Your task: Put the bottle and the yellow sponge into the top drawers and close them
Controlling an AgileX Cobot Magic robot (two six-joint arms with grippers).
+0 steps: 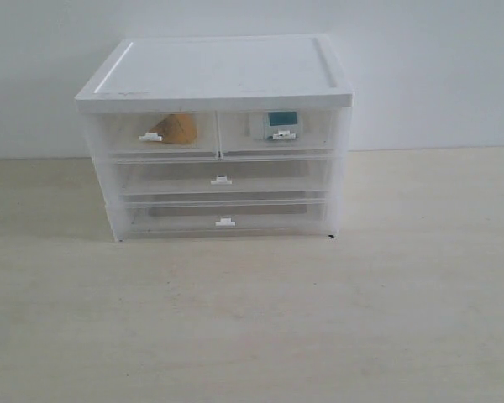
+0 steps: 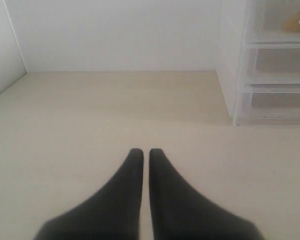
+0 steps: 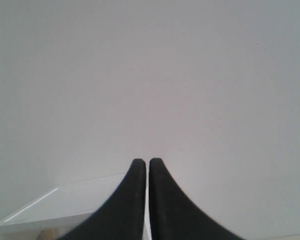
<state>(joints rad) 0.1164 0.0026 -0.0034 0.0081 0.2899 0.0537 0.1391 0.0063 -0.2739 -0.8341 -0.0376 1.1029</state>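
Left wrist view: sponge (image 2: 293, 23) beyond gripper (image 2: 145, 150)

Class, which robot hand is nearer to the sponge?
Left, probably. The left hand hangs low over the table beside the cabinet, with the sponge in its camera's view; the right hand is raised higher than the cabinet top.

The cabinet (image 1: 218, 71) stands on the table (image 1: 252, 319), the wall (image 1: 437, 67) behind it. The sponge (image 1: 178, 128) lies in the left top drawer (image 1: 122, 134), the bottle (image 1: 277, 124) in the right top drawer (image 1: 319, 130). Two wide drawers (image 1: 176, 180) sit stacked below them.
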